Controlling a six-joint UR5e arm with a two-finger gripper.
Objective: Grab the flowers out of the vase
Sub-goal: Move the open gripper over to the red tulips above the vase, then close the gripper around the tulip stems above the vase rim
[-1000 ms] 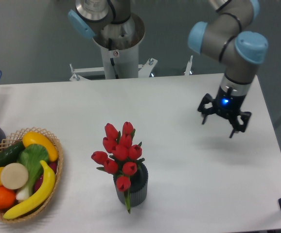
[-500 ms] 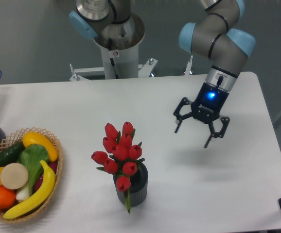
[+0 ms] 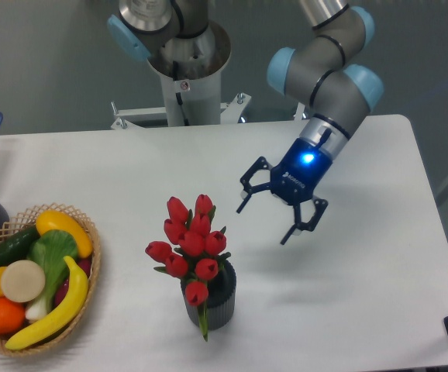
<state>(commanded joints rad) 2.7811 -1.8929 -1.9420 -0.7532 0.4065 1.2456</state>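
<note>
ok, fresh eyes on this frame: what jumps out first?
The flowers, a red bunch standing in the dark ribbed vase near the table's front edge. Next, the tool, open with a blue light glowing on its body, hanging in the air up and right of the blooms, touching nothing. Far left, a wicker basket of bright fruit and vegetables.

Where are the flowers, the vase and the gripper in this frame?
flowers (image 3: 192,242): fixed camera view, on the red buds in the middle of the bunch.
vase (image 3: 221,298): fixed camera view, on its ribbed dark grey side wall.
gripper (image 3: 265,224): fixed camera view, midway between the open fingertips, right of the flowers.
</note>
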